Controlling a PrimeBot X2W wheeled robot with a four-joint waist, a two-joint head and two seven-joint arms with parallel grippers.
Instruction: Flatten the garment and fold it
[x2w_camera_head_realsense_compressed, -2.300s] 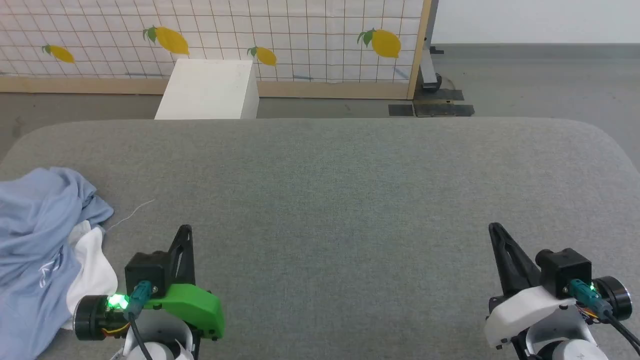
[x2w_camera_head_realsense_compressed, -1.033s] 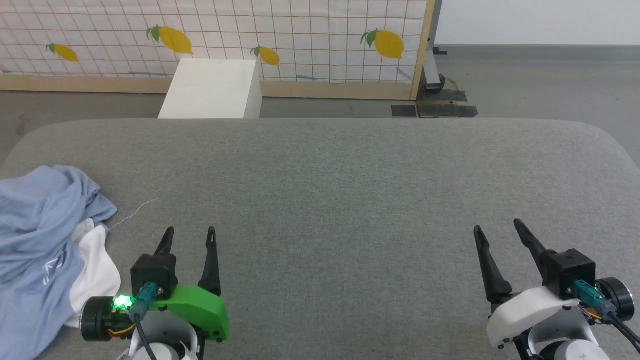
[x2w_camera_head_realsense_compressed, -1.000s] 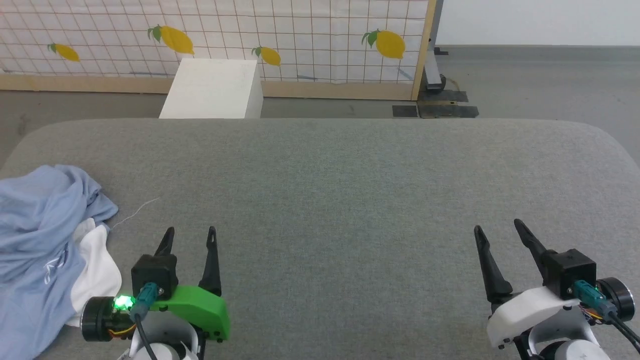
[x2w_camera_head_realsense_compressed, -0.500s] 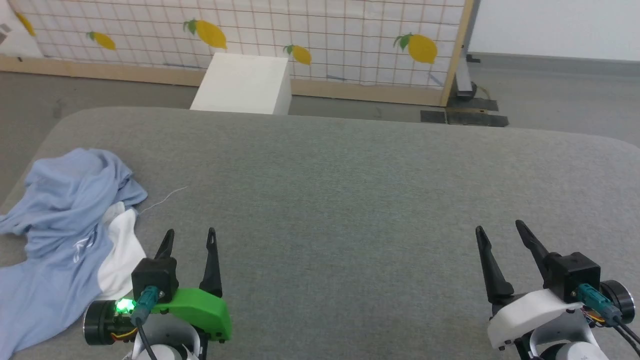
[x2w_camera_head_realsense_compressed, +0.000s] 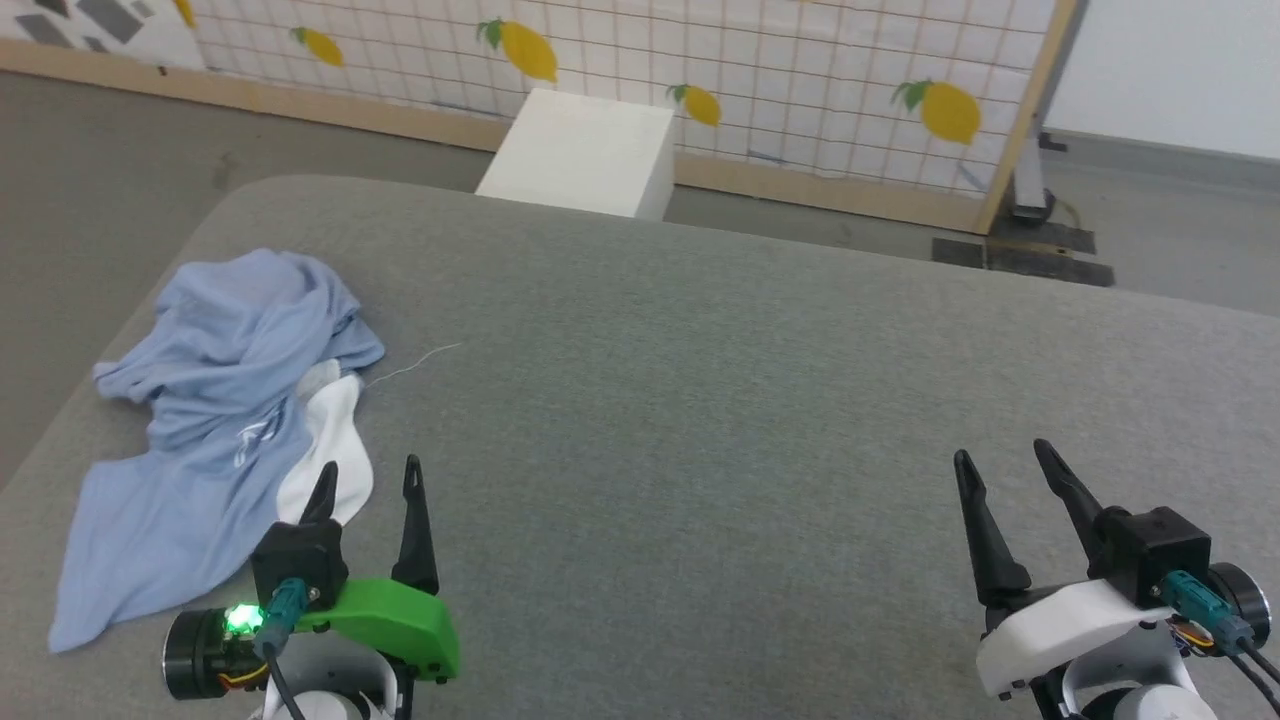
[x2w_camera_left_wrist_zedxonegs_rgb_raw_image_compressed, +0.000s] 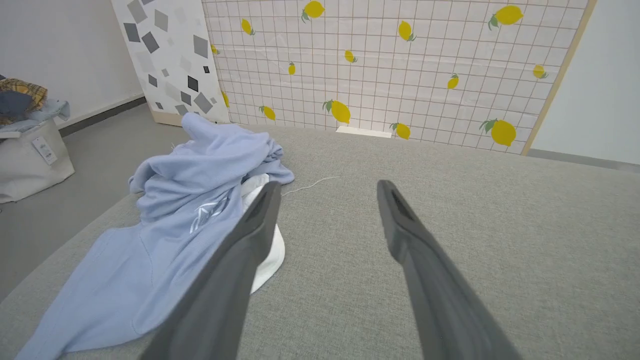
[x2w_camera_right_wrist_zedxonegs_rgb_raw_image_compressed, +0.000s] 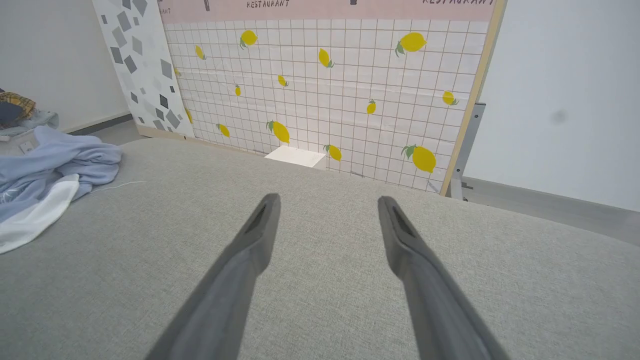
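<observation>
My head view has swung left since a moment ago; nothing on the surface has shifted. My left gripper (x2w_camera_head_realsense_compressed: 367, 468) and right gripper (x2w_camera_head_realsense_compressed: 1002, 452) have their jaws spread and empty. I'd pinch a hem and drag it centreward. The garment (x2w_camera_head_realsense_compressed: 200, 400) — soft blue knit, white fabric, crumpled — lies beside my left fingers on the padded grey surface (x2w_camera_head_realsense_compressed: 700, 380).

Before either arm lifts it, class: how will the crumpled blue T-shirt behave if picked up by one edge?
Probably floppy: the garment lies in soft bunched folds, so it should sag and drape. Likely light, since its near end lies thin and flat. It may drag rather than slide on the textured grey surface.
</observation>
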